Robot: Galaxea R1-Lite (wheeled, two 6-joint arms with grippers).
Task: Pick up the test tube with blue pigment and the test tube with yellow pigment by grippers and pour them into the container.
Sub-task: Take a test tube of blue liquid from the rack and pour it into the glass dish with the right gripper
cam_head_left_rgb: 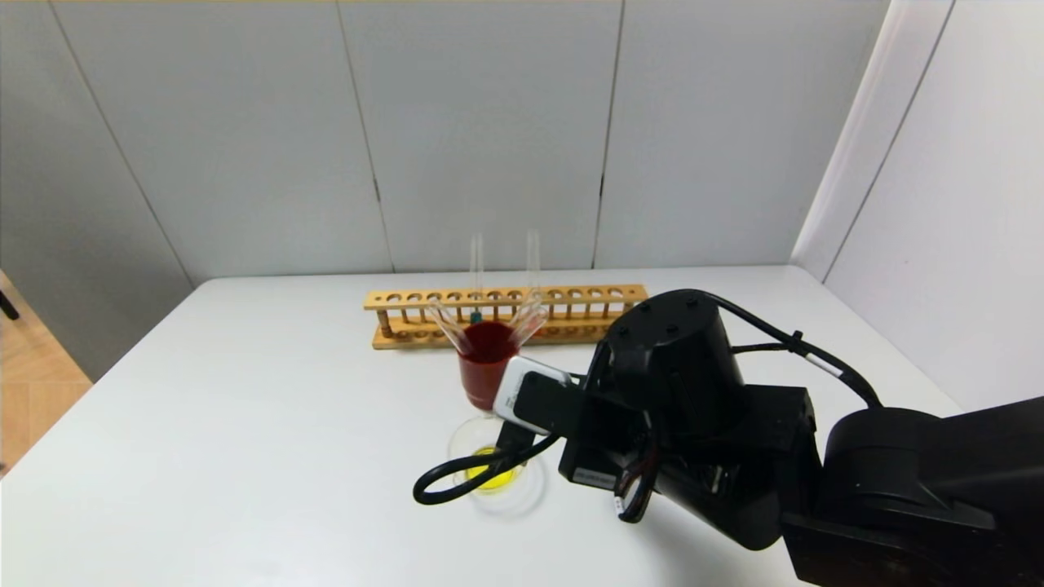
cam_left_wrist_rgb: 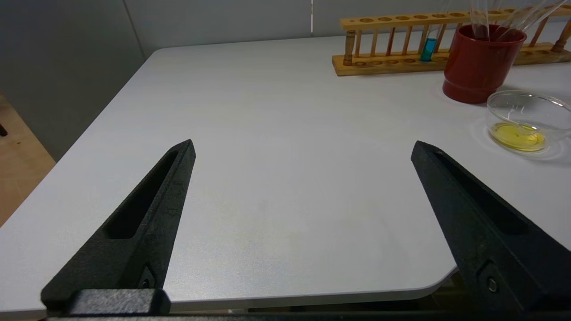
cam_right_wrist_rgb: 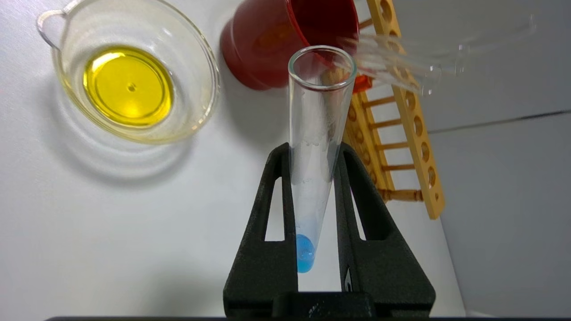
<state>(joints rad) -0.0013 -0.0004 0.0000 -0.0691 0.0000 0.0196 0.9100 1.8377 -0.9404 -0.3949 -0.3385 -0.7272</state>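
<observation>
Right wrist view: right tool (cam_right_wrist_rgb: 314, 209) clamped on blue tube (cam_right_wrist_rgb: 314, 169), just right of container (cam_right_wrist_rgb: 134, 71) w/ yellow already in; blue pour left. Left tool (cam_left_wrist_rgb: 303, 147) parked near, fingers apart.

A clear glass test tube (cam_right_wrist_rgb: 319, 147) with a small pool of blue liquid at its rounded bottom is clamped between two black fingers, open mouth near the red cup. The low round glass dish (cam_right_wrist_rgb: 203, 58) sits on the table beside it, holding yellow liquid.
</observation>
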